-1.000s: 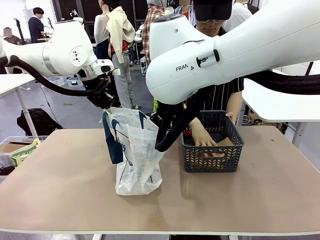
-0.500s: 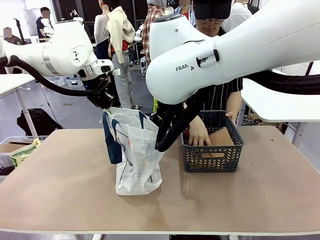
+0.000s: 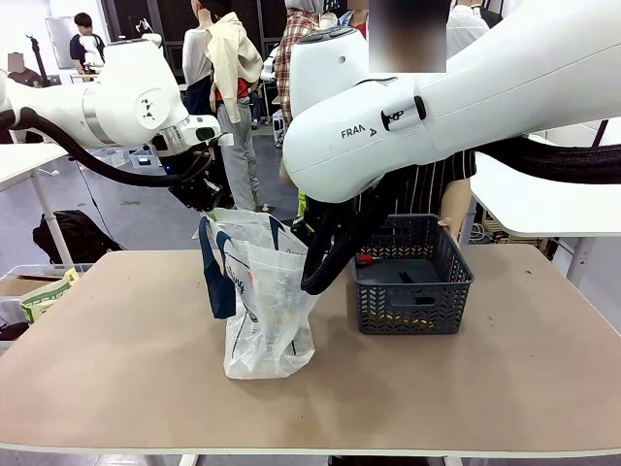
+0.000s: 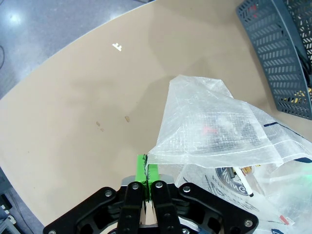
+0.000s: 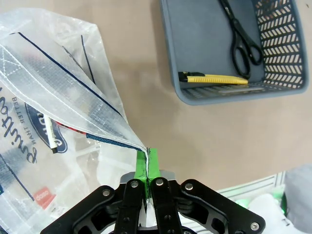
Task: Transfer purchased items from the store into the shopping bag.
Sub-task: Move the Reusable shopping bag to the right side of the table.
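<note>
The shopping bag (image 3: 264,311), translucent white with navy trim, stands open on the table left of centre. My left gripper (image 3: 207,201) is shut on the bag's far-left rim, which its green pads (image 4: 146,171) pinch. My right gripper (image 5: 147,168) is shut on the opposite rim of the bag (image 5: 53,92). The store, a dark blue-grey lattice basket (image 3: 412,296), sits just right of the bag. Inside the basket (image 5: 195,34) lie black scissors (image 5: 241,41) and a yellow-and-black cutter (image 5: 212,78). Small goods show through the bag (image 4: 219,131).
A person stands behind the basket at the far edge, one forearm (image 3: 456,209) hanging beside it. My right arm's large white links (image 3: 437,107) cross above the basket. The brown table (image 3: 485,388) lies bare at the front and right.
The person's hand lifted a flat tan-brown piece up out of the basket and drew back; neither is over the basket now. Both grippers and the bag have stayed put.
</note>
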Controlling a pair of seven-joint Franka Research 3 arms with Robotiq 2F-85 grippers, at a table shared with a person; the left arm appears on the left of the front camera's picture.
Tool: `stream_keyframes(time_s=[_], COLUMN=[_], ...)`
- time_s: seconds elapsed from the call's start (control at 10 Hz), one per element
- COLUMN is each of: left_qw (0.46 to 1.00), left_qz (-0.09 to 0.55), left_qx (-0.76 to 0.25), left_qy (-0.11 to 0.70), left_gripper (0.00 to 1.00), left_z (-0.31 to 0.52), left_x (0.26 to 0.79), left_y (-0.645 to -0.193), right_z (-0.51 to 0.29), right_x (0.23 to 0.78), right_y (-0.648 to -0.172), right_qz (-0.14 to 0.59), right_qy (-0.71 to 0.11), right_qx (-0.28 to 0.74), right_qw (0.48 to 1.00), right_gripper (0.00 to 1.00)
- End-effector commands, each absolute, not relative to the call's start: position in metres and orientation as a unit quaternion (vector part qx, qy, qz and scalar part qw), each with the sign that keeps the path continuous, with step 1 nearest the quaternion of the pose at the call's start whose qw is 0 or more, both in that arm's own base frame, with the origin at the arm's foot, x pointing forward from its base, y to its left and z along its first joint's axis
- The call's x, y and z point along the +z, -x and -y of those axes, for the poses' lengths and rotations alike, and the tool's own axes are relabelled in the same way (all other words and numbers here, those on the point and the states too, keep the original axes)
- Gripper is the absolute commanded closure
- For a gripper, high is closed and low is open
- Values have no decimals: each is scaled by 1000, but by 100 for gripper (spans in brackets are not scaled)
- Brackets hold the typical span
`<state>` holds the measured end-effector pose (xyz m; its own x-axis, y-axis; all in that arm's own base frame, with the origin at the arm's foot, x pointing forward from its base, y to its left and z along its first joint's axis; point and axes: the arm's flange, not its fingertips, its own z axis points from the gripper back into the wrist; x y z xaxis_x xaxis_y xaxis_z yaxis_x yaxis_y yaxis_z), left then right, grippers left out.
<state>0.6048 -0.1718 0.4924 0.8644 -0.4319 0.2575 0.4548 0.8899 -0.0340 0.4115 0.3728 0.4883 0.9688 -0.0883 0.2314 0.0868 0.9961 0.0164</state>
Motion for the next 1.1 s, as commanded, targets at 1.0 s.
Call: stream_keyframes(time_s=[1.0], left_qw=[964], left_qz=[126], left_qx=[-228], left_qy=[46], left_gripper=[100], left_z=[170], left_x=[493], left_y=[-605], right_z=[-372], right_x=[487], right_y=[-411], right_qz=[117], right_qy=[-2], right_qx=[-40], right_qw=[992], right_gripper=[100])
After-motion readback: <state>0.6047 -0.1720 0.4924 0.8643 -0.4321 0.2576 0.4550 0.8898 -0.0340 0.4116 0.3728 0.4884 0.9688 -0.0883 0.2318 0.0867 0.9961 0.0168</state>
